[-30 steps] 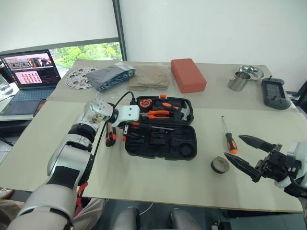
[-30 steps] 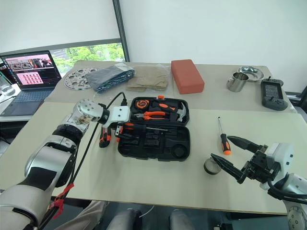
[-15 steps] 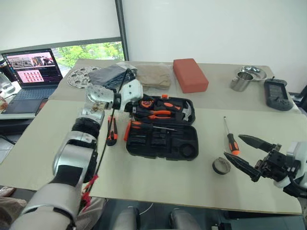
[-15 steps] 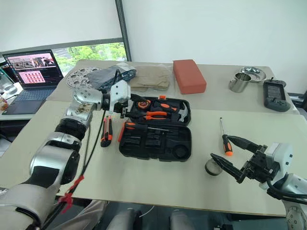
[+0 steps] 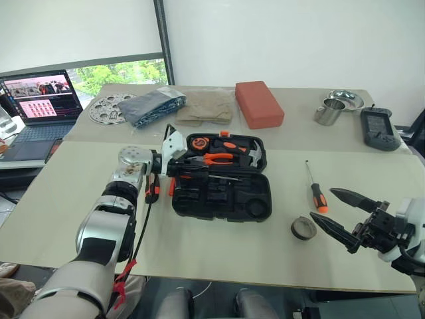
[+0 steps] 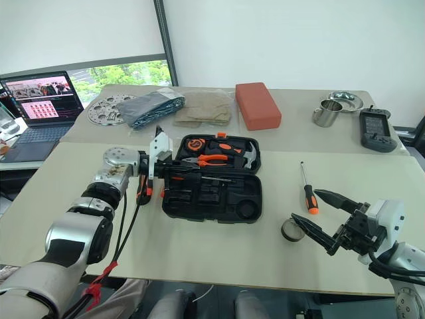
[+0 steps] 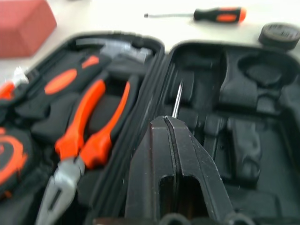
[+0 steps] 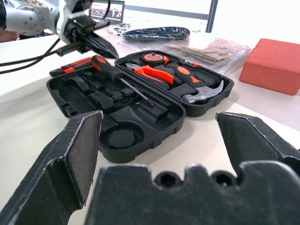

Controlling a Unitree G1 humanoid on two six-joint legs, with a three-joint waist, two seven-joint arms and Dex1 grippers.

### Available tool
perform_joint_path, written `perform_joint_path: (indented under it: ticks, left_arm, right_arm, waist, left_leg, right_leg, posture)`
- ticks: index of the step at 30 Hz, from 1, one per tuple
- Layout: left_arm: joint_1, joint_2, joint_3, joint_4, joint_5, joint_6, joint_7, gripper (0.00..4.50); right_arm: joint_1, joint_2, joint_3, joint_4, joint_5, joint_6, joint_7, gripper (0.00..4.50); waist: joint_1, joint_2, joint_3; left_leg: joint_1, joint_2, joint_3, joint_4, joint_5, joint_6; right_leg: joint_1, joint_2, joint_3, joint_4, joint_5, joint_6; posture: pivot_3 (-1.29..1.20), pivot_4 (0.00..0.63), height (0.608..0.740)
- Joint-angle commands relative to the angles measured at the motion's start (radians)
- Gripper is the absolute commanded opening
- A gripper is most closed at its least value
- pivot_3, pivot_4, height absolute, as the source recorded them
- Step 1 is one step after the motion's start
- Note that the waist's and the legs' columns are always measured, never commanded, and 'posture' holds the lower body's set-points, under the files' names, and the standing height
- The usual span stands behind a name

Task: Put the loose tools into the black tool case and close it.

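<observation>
The black tool case [image 5: 222,178] lies open mid-table with one screwdriver [image 8: 123,76] laid inside, while the left hand [image 6: 174,174] hovers there closed and empty, the right hand [image 5: 345,214] waits spread wide, and another screwdriver [image 5: 316,189], tape roll [image 5: 304,228] and utility knife [image 5: 151,191] remain outside.

Ahead of our right gripper [image 5: 346,218], whose jaws stand wide apart, bare table [image 5: 219,249] runs to the open black tool case [image 5: 223,178]. Just beside these jaws lies the dark tape roll [image 5: 304,228], with a screwdriver [image 5: 316,189] a little beyond it. Our left gripper [image 8: 101,47], its jaws pressed together, hangs over the case near its hinge beside a screwdriver [image 8: 119,78] lying inside. The moulded slots past those jaws lie open.
</observation>
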Motion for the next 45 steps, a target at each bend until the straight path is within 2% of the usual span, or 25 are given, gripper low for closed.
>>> perform_joint_path:
  ticks: [1,7,16,45]
  left_arm:
    - [-0.01,0.003,-0.02,0.029,0.046,-0.044,0.04,0.01]
    - [0.012,0.004,-0.084,0.069,0.147,-0.086,0.133,0.01]
    - [0.035,-0.023,-0.12,0.092,0.189,-0.102,0.185,0.01]
    - [0.084,-0.076,-0.048,0.025,0.1,0.006,0.148,0.01]
  right_arm:
    - [0.004,0.0,-0.034,-0.023,0.006,-0.038,0.005,4.5]
    - [0.016,0.005,-0.033,-0.019,0.005,-0.049,0.01,4.5]
    - [0.028,0.0,-0.036,-0.042,0.011,-0.041,-0.006,4.5]
    - [-0.008,-0.015,-0.016,-0.025,0.011,-0.03,0.0,4.5]
  waist:
    - [0.001,0.0,0.0]
    - [0.003,-0.001,0.0]
    - [0.001,0.003,-0.004]
    - [0.01,0.003,-0.007]
  left_leg:
    - [0.0,0.0,0.0,0.0,0.0,0.0]
    - [0.001,0.0,0.0,0.0,0.0,0.0]
    - [0.004,0.0,0.0,0.002,0.0,0.0]
    - [0.002,-0.001,0.0,0.007,0.0,0.0]
  right_leg:
    - [0.0,0.0,0.0,0.0,0.0,0.0]
    - [0.001,0.0,0.0,0.0,0.0,0.0]
    - [0.003,0.0,0.001,0.002,-0.001,0.001]
    - [0.003,0.0,0.001,0.003,-0.001,0.002]
  posture:
    - [0.0,0.15,0.74]
    - [0.0,0.15,0.74]
    - [0.0,0.15,0.74]
    - [0.0,0.15,0.74]
